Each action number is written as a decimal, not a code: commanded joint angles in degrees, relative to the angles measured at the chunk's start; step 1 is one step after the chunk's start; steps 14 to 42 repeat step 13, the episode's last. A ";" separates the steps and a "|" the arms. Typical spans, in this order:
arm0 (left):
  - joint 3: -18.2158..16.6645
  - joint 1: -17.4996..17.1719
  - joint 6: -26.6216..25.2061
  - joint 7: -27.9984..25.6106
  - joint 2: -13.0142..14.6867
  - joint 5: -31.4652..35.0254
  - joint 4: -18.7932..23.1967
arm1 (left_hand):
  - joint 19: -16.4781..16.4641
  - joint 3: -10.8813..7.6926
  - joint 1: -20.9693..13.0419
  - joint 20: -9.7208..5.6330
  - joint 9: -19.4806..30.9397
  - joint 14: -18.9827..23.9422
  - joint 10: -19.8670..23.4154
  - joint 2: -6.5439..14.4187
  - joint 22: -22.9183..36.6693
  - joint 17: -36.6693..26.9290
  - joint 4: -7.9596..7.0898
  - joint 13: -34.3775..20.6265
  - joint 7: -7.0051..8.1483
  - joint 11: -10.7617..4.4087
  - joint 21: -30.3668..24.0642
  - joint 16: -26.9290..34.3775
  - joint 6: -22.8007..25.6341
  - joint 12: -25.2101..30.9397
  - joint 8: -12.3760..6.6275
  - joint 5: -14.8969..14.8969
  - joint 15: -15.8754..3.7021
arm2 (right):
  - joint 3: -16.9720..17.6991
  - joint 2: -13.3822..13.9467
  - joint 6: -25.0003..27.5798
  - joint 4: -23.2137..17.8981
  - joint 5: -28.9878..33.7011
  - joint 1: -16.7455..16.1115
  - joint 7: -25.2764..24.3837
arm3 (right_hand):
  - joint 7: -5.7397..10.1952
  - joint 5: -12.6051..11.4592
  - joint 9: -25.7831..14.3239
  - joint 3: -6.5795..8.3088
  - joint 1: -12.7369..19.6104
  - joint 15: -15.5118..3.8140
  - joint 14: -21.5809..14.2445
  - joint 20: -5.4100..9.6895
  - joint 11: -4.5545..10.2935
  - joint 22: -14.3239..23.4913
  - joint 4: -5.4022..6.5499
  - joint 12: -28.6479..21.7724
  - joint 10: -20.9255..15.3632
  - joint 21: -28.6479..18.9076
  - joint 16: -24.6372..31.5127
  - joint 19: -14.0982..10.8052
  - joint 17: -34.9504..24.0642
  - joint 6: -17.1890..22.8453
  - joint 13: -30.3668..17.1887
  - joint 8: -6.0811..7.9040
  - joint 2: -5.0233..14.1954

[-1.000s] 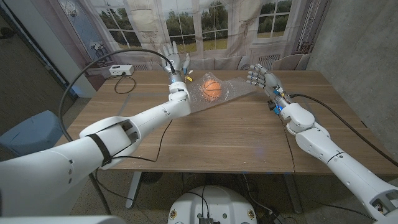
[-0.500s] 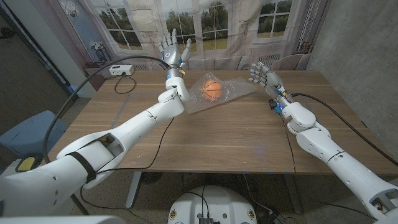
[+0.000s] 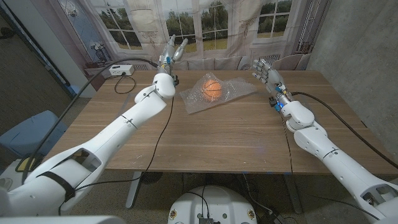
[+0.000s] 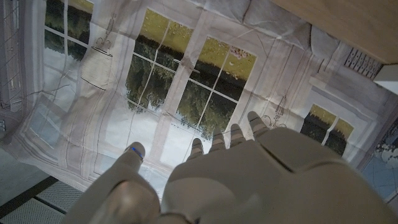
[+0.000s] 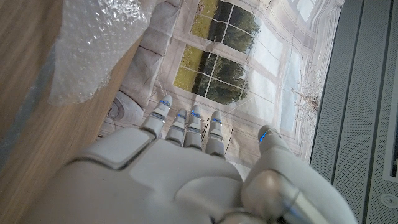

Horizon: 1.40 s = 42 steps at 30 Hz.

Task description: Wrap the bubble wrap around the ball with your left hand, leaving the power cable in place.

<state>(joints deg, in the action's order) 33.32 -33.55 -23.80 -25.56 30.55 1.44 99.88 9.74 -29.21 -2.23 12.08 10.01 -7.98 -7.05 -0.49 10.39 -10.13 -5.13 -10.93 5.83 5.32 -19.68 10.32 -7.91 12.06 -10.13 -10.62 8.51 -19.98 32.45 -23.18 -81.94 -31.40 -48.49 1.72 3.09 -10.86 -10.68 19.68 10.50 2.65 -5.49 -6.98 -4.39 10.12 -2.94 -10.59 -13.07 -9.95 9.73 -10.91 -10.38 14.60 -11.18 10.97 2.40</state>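
Note:
An orange ball point(image 3: 212, 88) sits on the far middle of the table, inside a crumpled sheet of clear bubble wrap point(image 3: 231, 93) that spreads out around it. My left hand point(image 3: 172, 51) is raised over the far table edge, left of the wrap and apart from it, with fingers spread and nothing in them. The left wrist view has that hand's back point(image 4: 249, 180) against a window-print curtain. My right hand point(image 3: 264, 70) is open just right of the wrap's far corner. A corner of the bubble wrap point(image 5: 93, 43) shows beside my right hand point(image 5: 186, 180).
A white power box point(image 3: 120, 70) lies at the table's far left corner, and its black cable point(image 3: 126, 85) loops on the wood nearby. A printed curtain point(image 3: 205, 25) hangs behind the table. Bare wood point(image 3: 224, 137) covers the near half.
My left hand has lifted away from the wrap's left edge and moved up and back, its arm swinging left. The wrap has settled flatter around the ball. My right hand drew back slightly.

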 commanded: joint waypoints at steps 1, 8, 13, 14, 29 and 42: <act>-11.12 -9.99 5.94 11.85 7.49 -16.26 9.43 | 2.51 -0.19 -0.28 0.15 0.07 -0.52 -0.63 -0.16 0.11 -0.18 0.29 -0.08 -0.15 0.05 0.48 0.02 -0.64 -0.02 -0.01 -0.29 0.08 | 0.93 -1.92 -2.56 1.86 -0.49 0.96 -1.46 | 0.37 -0.58 0.01 0.03 -0.04 0.08 0.46 -0.47 0.12 0.15 -0.31 0.05 0.39 0.01 0.33 0.62 -0.19 -0.11 -0.13 -0.27 -0.62; -15.09 -14.19 6.54 15.83 10.15 -25.61 10.74 | 3.59 0.04 -0.07 0.15 0.08 -1.33 -1.40 -0.15 0.18 -0.24 0.27 -0.10 -0.66 0.30 1.19 -0.07 -1.70 -0.30 0.17 -0.37 0.33 | 1.67 -2.22 -1.29 0.32 1.66 0.31 -6.74 | 0.60 -0.90 0.02 -0.51 -0.78 -1.40 3.40 0.71 0.36 0.08 -0.45 -0.40 0.43 0.32 0.28 6.05 -0.17 0.21 -0.04 -0.04 -1.02; -16.87 -16.63 4.78 13.92 11.72 -28.66 11.73 | 4.34 0.31 0.33 0.14 0.10 -2.88 -2.73 0.15 0.30 -0.32 0.00 -0.18 -1.30 1.15 1.81 -0.26 -3.45 -0.67 0.37 -0.52 0.66 | 0.28 -4.45 -3.33 4.08 1.74 3.14 -4.70 | 0.65 -1.01 0.02 -0.53 -0.81 -2.51 3.34 0.53 0.54 0.07 -0.56 -0.44 0.55 -0.34 0.53 5.42 -0.11 0.19 -0.02 -0.05 -0.97; -16.87 -16.63 4.78 13.92 11.72 -28.66 11.73 | 4.34 0.31 0.33 0.14 0.10 -2.88 -2.73 0.15 0.30 -0.32 0.00 -0.18 -1.30 1.15 1.81 -0.26 -3.45 -0.67 0.37 -0.52 0.66 | 0.28 -4.45 -3.33 4.08 1.74 3.14 -4.70 | 0.65 -1.01 0.02 -0.53 -0.81 -2.51 3.34 0.53 0.54 0.07 -0.56 -0.44 0.55 -0.34 0.53 5.42 -0.11 0.19 -0.02 -0.05 -0.97; -16.87 -16.63 4.78 13.92 11.72 -28.66 11.73 | 4.34 0.31 0.33 0.14 0.10 -2.88 -2.73 0.15 0.30 -0.32 0.00 -0.18 -1.30 1.15 1.81 -0.26 -3.45 -0.67 0.37 -0.52 0.66 | 0.28 -4.45 -3.33 4.08 1.74 3.14 -4.70 | 0.65 -1.01 0.02 -0.53 -0.81 -2.51 3.34 0.53 0.54 0.07 -0.56 -0.44 0.55 -0.34 0.53 5.42 -0.11 0.19 -0.02 -0.05 -0.97; -16.87 -16.63 4.78 13.92 11.72 -28.66 11.73 | 4.34 0.31 0.33 0.14 0.10 -2.88 -2.73 0.15 0.30 -0.32 0.00 -0.18 -1.30 1.15 1.81 -0.26 -3.45 -0.67 0.37 -0.52 0.66 | 0.28 -4.45 -3.33 4.08 1.74 3.14 -4.70 | 0.65 -1.01 0.02 -0.53 -0.81 -2.51 3.34 0.53 0.54 0.07 -0.56 -0.44 0.55 -0.34 0.53 5.42 -0.11 0.19 -0.02 -0.05 -0.97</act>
